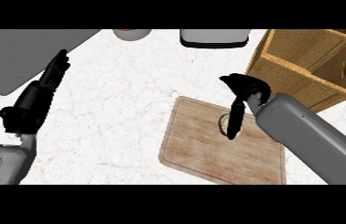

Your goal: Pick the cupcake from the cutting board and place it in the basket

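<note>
The cupcake (222, 123) sits near the upper middle of the wooden cutting board (206, 154); only its left edge shows. My right hand (245, 88) hangs over it with its fingers (235, 120) stretched straight down across the cupcake's right side, hiding most of it. The hand is open, and I cannot see whether it touches the cupcake. The wicker basket (290, 70) stands at the upper right, just behind the right hand. At the left edge my left hand (37, 102) rests open, fingers pointing up, far from the board.
A large grey slab (34, 54) fills the upper left corner. A white round vessel (132, 34) and a white and black appliance (214, 38) stand along the counter's back edge. Bare white marble counter (121, 109) lies between my left hand and the board.
</note>
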`<state>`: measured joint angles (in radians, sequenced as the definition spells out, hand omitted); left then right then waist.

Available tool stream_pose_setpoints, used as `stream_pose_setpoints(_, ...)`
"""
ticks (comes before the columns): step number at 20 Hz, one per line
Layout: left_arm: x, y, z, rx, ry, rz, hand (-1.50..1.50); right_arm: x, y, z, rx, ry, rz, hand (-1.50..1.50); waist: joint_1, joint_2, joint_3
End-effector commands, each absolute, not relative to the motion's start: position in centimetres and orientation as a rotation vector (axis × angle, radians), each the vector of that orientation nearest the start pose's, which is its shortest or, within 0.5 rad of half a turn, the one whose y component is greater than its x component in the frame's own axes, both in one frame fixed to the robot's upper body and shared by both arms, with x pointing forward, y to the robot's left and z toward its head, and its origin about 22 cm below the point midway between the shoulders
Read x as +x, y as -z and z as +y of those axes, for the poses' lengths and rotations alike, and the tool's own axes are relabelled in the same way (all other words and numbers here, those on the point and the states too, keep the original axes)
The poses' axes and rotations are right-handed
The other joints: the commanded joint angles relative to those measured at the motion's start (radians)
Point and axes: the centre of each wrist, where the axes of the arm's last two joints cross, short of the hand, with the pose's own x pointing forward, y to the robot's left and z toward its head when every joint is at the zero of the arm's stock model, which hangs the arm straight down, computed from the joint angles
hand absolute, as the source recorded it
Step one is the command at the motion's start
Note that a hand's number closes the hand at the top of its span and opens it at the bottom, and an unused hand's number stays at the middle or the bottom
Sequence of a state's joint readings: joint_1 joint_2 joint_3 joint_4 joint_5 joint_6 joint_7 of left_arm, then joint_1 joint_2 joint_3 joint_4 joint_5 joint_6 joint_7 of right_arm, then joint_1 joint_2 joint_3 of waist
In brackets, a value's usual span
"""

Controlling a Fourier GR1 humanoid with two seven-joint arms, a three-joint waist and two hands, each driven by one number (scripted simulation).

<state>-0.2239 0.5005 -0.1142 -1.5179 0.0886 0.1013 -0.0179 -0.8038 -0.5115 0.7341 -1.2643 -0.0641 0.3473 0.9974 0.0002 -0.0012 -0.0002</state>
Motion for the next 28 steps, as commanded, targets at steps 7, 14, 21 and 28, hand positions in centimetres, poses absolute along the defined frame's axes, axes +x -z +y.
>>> stream_pose_setpoints(7,28.0,-7.2,29.6,0.276,0.359,-1.731,0.00,34.2,-10.0,-14.7,-0.612,-1.242,-0.629,-1.50,0.003,0.000,0.000)
stream_pose_setpoints(14,28.8,-6.8,28.5,0.300,0.368,-1.716,0.00,33.0,-7.8,-11.6,-0.630,-1.219,-0.621,-1.50,0.002,0.000,0.000)
stream_pose_setpoints(21,28.5,-6.7,29.0,0.303,0.366,-1.727,0.00,34.7,-6.7,-15.5,-0.615,-1.215,-0.617,-1.50,0.004,0.001,0.000)
stream_pose_setpoints(28,28.3,-7.1,29.3,0.307,0.385,-1.711,0.00,32.3,-3.9,-14.1,-0.617,-1.185,-0.574,-1.50,0.003,0.001,0.000)
